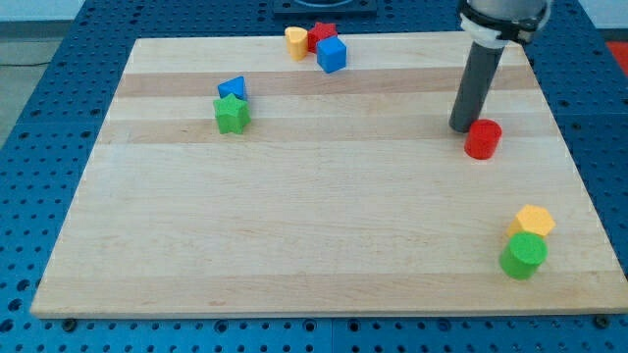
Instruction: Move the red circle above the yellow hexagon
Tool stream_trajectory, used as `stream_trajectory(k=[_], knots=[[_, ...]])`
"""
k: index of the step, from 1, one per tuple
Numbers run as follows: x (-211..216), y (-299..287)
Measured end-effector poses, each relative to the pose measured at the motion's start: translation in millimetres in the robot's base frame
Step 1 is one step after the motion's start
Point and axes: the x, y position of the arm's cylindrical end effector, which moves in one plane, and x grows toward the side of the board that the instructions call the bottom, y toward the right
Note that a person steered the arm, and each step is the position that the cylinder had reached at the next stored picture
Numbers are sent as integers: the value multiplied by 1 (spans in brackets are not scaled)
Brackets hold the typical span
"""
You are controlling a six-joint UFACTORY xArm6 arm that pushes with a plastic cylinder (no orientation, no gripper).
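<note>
One red circle [483, 139]: on the wooden board [324, 235], toward the view's right, just below and right of my tip — touching or nearly so, cannot tell which.
Tip [463, 127]: lower end of the dark rod, resting on the board just at the red circle's upper left; no claw on this arm, so nothing open, clenched or grasping.
Yellow hexagon [533, 221]: near the view's bottom right, well below the red circle and slightly right of it.
Green circle [523, 256]: just below the yellow hexagon, touching it.
Far cluster at the view's top: yellow block [295, 42], red block [322, 35], blue cube [332, 55] — packed close together, shapes of the first two unclear.
Left pair: blue block [233, 88] just above a green star-like block [232, 115], touching.
</note>
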Motion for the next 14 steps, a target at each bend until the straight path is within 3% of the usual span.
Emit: stream_trajectory(k=[2, 9, 14], knots=[[26, 14], [52, 70], [90, 70]])
